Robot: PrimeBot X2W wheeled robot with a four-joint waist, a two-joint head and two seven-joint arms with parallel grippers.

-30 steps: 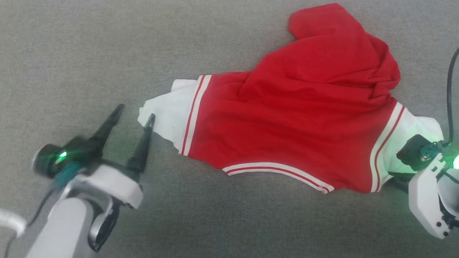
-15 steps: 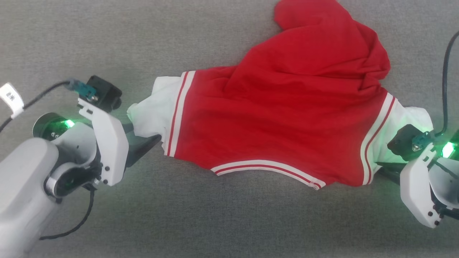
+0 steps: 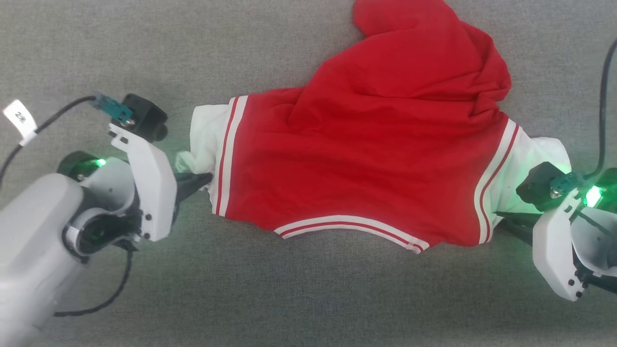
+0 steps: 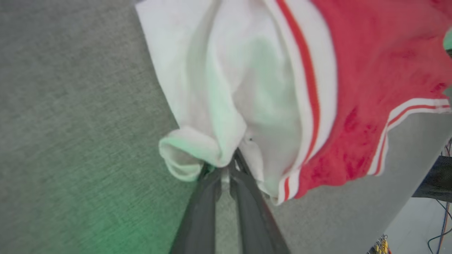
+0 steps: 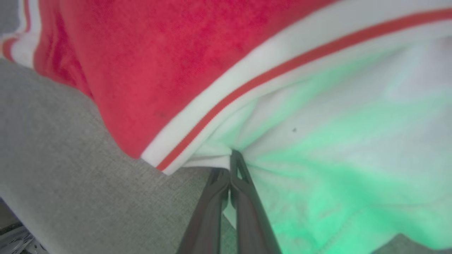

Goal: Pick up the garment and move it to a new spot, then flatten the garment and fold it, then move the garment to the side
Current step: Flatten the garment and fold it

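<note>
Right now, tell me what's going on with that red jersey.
The robot holds the red jersey at both ends. The left gripper is shut on the white inner fabric at one end, and the right gripper is shut on the white fabric at the other. The jersey lies rumpled on the grey fabric surface, its far part bunched, not yet flattened.

the garment (image 3: 366,159) runs off the head view's top edge; the left gripper (image 3: 206,179) has its tips buried in a white fold; the right gripper (image 5: 233,157) has its tips lost under white cloth; the cable tag (image 3: 20,120) bears writing too small to read; the left wrist view is blurred
</note>
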